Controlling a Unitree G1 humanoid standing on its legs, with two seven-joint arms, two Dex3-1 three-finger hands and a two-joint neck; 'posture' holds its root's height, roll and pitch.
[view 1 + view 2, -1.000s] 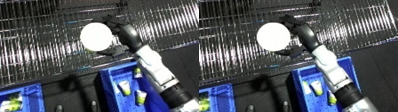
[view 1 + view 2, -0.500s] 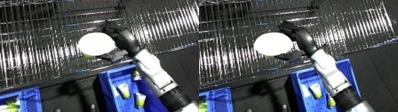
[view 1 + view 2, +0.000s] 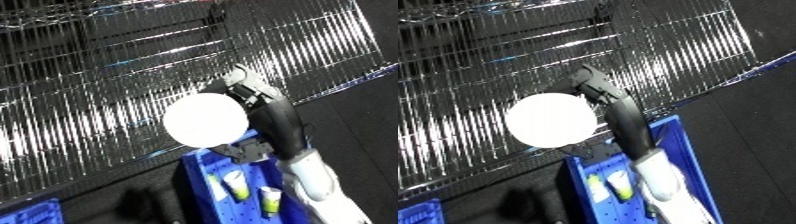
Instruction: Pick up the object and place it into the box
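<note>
Your right black hand (image 3: 258, 127) has its fingers and thumb curled around the round white cup (image 3: 206, 120), holding it in the air just above the far rim of the blue plastic bin (image 3: 673, 131), which lies directly below.

right hand (image 3: 266, 120) partly hidden behind white cup (image 3: 206, 120), blue bin (image 3: 687, 150) cropped

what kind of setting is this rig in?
Likely a warehouse or lab picking station: wire mesh shelving behind, a blue bin holding small cups below, and the right hand carrying a white round object.
</note>
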